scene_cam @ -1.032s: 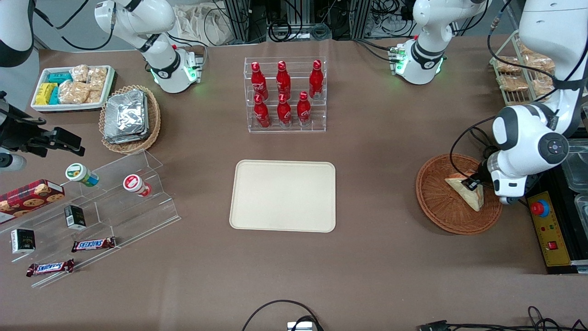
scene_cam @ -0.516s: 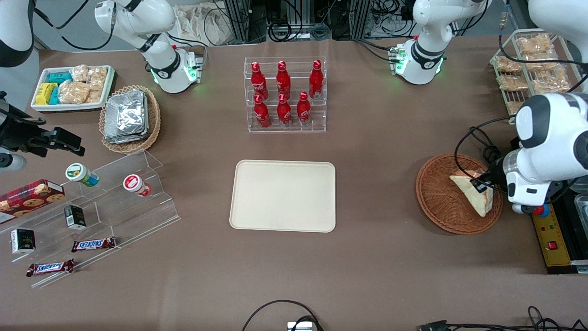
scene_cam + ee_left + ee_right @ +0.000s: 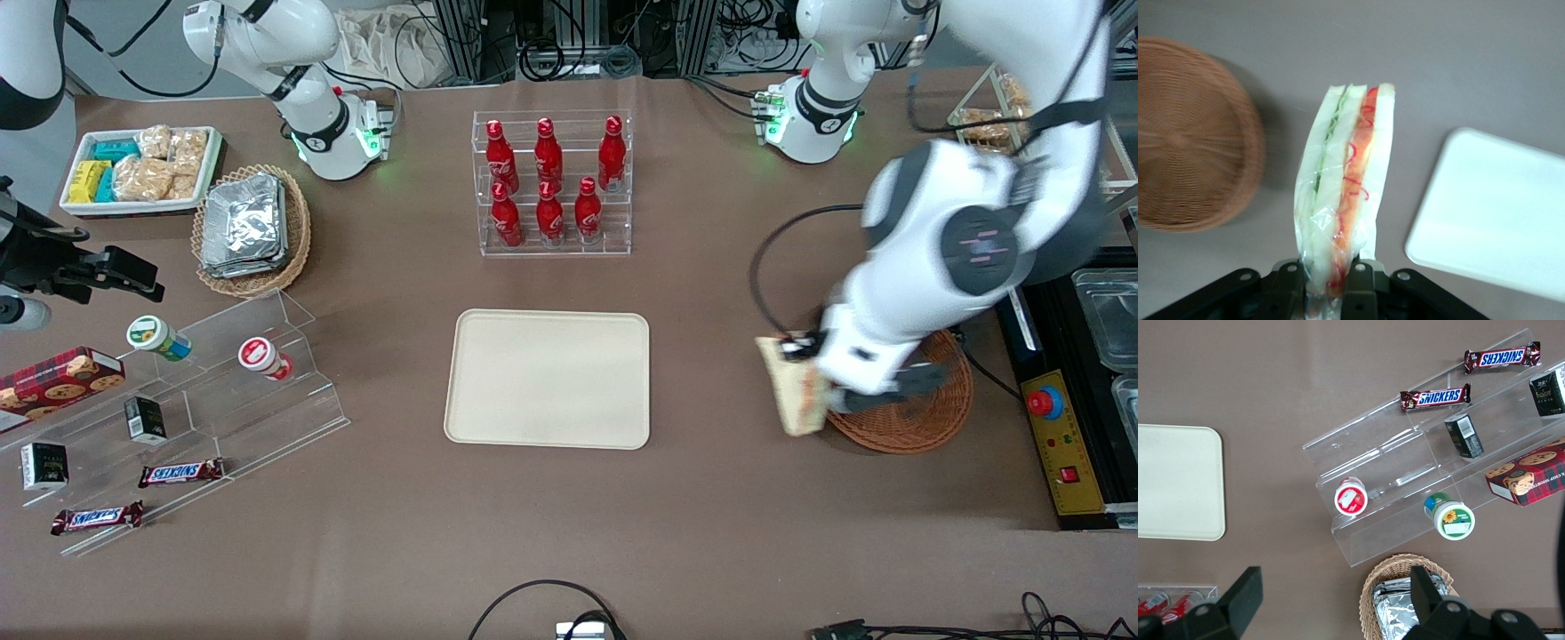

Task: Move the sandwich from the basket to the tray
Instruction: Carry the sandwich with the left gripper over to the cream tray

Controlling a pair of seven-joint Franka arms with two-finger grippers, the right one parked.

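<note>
Gripper (image 3: 794, 348) clamped on sandwich (image 3: 797, 391), lifted out of basket (image 3: 925, 418) since a second ago.
Was sitting in the wicker at that point; now hanging clear above the bench (image 3: 729, 498), just past the basket rim on the tray side, between basket and tray (image 3: 548, 378). Wrist view confirms: sandwich (image 3: 1346, 193) pinched at its end, filling edge up, basket (image 3: 1191, 133) off to one side, tray (image 3: 1498, 213) close ahead and bare. Pick looks done; carry and set-down left.
</note>
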